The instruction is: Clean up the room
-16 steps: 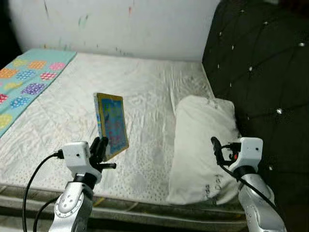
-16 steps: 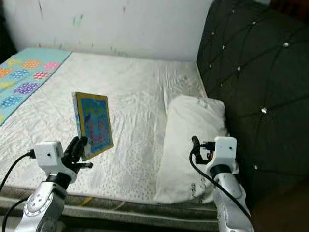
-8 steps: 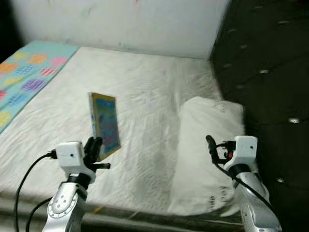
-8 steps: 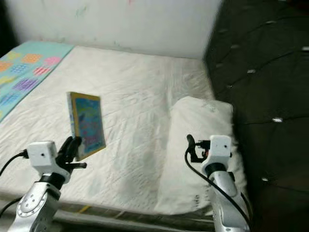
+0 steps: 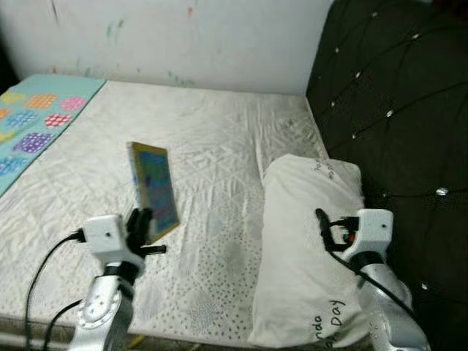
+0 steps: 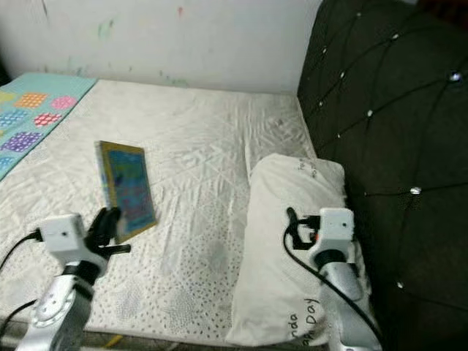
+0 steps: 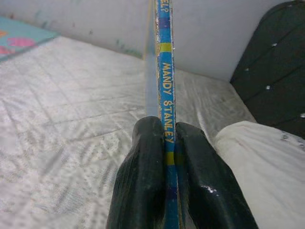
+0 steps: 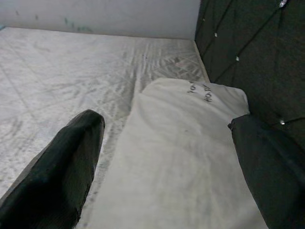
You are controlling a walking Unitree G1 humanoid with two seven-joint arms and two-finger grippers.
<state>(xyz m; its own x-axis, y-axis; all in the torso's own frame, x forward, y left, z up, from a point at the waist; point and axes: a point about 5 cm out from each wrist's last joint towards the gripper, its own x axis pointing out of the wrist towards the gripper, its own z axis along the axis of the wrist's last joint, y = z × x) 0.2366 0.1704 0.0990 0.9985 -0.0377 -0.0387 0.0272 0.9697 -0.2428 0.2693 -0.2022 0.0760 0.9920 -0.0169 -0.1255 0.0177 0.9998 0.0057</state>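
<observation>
A thin blue and yellow picture book (image 5: 153, 191) stands upright in my left gripper (image 5: 140, 225), whose two black fingers (image 7: 143, 181) are shut on its lower spine (image 7: 166, 109). I hold it above the white mattress (image 5: 212, 146), near the bed's front edge. My right gripper (image 5: 324, 225) hovers open over the white pillow (image 5: 307, 241), its fingers (image 8: 62, 167) spread wide with nothing between them. The pillow lies lengthwise against the dark tufted headboard (image 5: 395, 95).
A turquoise blanket (image 5: 33, 117) with coloured patches covers the bed's left side. A white wall (image 5: 183, 36) with small paint marks runs behind the bed. Bare mattress lies between the book and the pillow.
The view has shifted, so the bed sits differently in frame. The book stays clamped in my left gripper, and my right gripper stays open over the pillow.
</observation>
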